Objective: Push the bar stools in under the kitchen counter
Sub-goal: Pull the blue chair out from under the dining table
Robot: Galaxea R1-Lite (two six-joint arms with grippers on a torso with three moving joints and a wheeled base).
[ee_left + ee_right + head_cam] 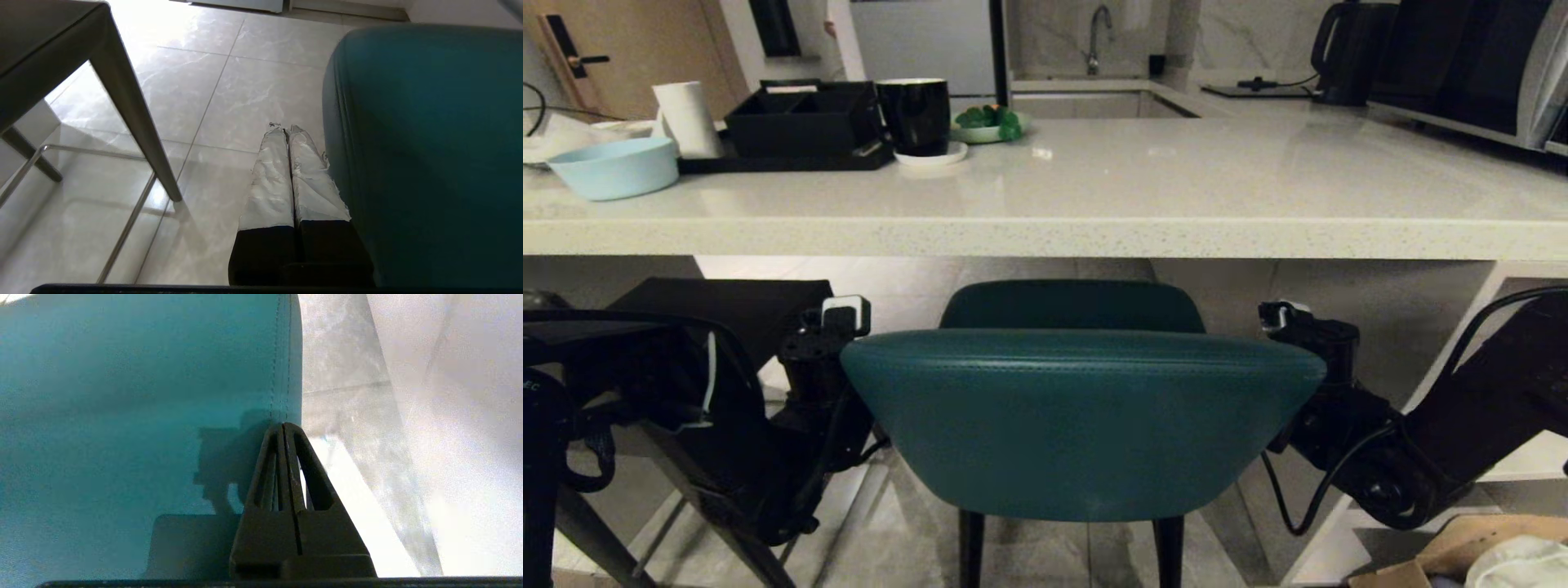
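Flanking the teal stool (1078, 416), left gripper (288, 130) and right gripper (284, 426) sit at either end of its curved backrest, both jaws fully closed, holding nothing. Teal stool stands centred before the bench (1045, 233), seat partly under it. Dark stool (727, 306) is to its left, under the bench edge.

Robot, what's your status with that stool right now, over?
Left tool and right tool shut, flanking the teal leather stool. Stool seat at the pale stone counter edge. Dark grey-brown stool alongside, left.
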